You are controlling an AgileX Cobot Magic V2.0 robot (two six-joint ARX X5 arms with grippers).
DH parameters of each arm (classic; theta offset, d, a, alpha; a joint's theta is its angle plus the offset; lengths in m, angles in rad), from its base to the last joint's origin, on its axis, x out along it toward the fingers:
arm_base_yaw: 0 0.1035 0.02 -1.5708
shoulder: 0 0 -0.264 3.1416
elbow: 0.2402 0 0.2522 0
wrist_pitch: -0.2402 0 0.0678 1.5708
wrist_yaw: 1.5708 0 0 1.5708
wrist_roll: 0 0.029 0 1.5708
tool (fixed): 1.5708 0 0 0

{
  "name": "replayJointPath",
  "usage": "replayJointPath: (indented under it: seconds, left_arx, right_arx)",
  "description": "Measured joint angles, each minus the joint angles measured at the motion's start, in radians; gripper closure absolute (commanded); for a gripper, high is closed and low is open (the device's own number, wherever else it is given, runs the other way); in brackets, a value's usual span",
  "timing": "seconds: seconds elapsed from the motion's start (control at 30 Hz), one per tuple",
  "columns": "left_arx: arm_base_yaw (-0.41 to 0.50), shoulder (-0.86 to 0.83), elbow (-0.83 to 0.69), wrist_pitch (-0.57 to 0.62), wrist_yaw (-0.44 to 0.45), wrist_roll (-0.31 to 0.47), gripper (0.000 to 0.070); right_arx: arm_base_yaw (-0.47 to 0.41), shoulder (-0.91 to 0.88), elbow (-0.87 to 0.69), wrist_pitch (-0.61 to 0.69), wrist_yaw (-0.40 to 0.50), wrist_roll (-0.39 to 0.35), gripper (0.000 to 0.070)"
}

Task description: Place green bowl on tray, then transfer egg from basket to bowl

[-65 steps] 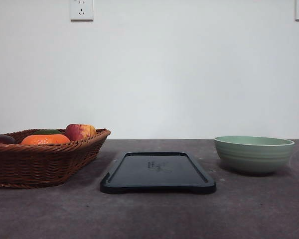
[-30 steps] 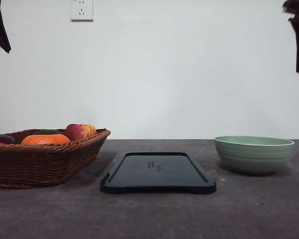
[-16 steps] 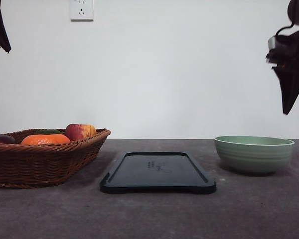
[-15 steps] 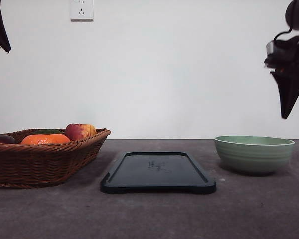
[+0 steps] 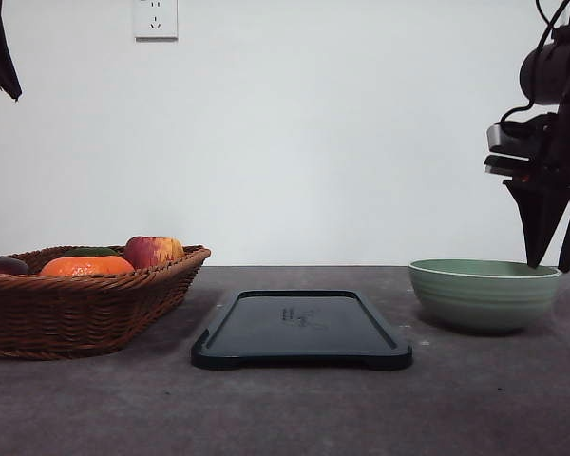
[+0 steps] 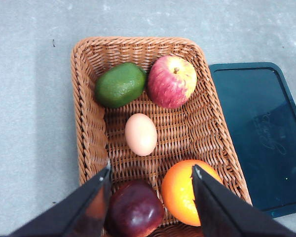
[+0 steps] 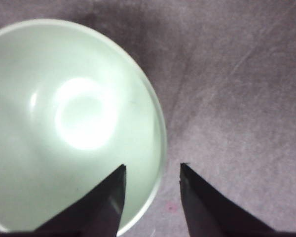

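A: Where does the green bowl (image 5: 484, 294) stand?

B: It sits on the grey table (image 5: 294, 408), to the right of the tray (image 5: 301, 330) and clearly apart from it. The tray lies flat between the bowl and the basket (image 5: 81, 302).

A: And the right gripper (image 5: 552, 265)?

B: It hangs over the bowl's right edge, fingers pointing down, tips about level with the rim. In the right wrist view its jaws are spread, and the bowl's rim (image 7: 160, 148) runs through the gap between them: one finger (image 7: 106, 205) over the pale inside of the bowl, the other over the table outside it. Whether either finger touches the rim cannot be told.

A: What is in the basket?

B: The left wrist view looks straight down into it. The egg (image 6: 140, 134) lies near the middle. Beyond it sit a green fruit (image 6: 120, 84) and a red-yellow apple (image 6: 171, 81), side by side. Nearer the fingers lie a dark red fruit (image 6: 135, 210) and an orange (image 6: 187, 190).

A: The left gripper (image 6: 151, 174)?

B: It is above the basket, jaws wide apart and holding nothing, with the dark red fruit and the orange showing between the two fingers. In the front view a dark tip of it shows at the upper left, high over the basket.
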Motion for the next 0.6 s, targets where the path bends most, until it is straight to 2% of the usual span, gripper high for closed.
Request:
replayJointPath:
  seconds: [0.07,0.17,0.23,0.47,0.6]
  left_arx:
    - [0.000,0.000,0.000,0.000,0.000,0.000,0.0379]
    - [0.000,0.000,0.000,0.000,0.000,0.000,0.0379]
    - [0.000,0.000,0.000,0.000,0.000,0.000,0.0379]
    - [0.000,0.000,0.000,0.000,0.000,0.000,0.0379]
    - [0.000,0.000,0.000,0.000,0.000,0.000,0.0381]
  right_arx:
    - [0.000,0.010,0.000,0.003,0.000,0.000,0.0538]
    - [0.000,0.018,0.000,0.007,0.000,0.000,0.0649]
    - [0.000,0.019,0.000,0.010,0.000,0.000,0.0694]
    - [0.000,0.019,0.000,0.014,0.000,0.000,0.0696]
    - [0.000,0.020,0.036,-0.046,0.000,0.000,0.0696]
